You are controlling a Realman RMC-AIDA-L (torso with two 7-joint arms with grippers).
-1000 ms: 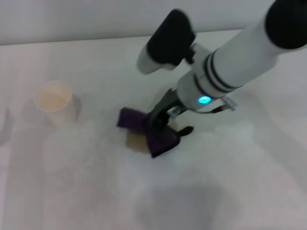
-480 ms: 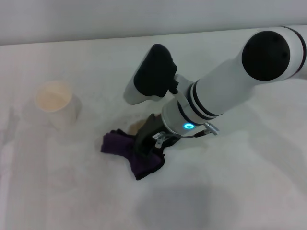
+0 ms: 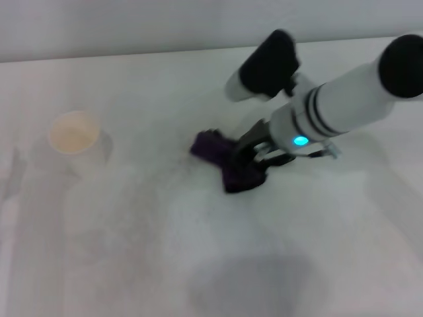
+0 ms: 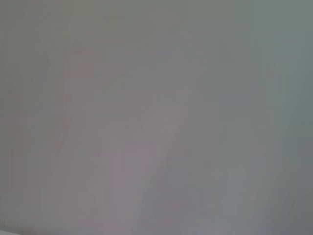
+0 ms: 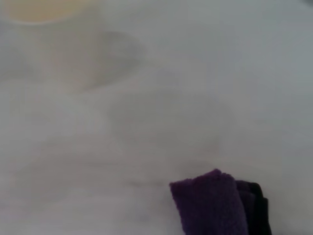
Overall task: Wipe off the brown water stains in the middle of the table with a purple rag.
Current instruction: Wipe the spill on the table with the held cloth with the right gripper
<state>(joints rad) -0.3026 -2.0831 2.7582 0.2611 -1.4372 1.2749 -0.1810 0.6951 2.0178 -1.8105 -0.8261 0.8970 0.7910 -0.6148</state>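
Note:
In the head view my right gripper (image 3: 250, 156) is shut on the purple rag (image 3: 227, 163) and holds it down on the white table (image 3: 198, 251), a little right of the middle. The rag spreads to the left and below the fingers as a dark crumpled bundle. One purple corner of the rag (image 5: 211, 205) shows in the right wrist view, lying on the tabletop. The brown water stains are out of view; the surface around the rag looks white. My left gripper appears in no view, and the left wrist view is only a blank pale surface.
A white paper cup (image 3: 74, 134) stands at the left of the table, well apart from the rag; the cup (image 5: 46, 24) also shows faintly in the right wrist view. The table's far edge (image 3: 132, 58) runs along the back. A grey shadow patch (image 3: 251, 284) lies near the front.
My right gripper has swept the rag from the front left back toward the right and far side. The tan patch beside the rag earlier is no longer visible.

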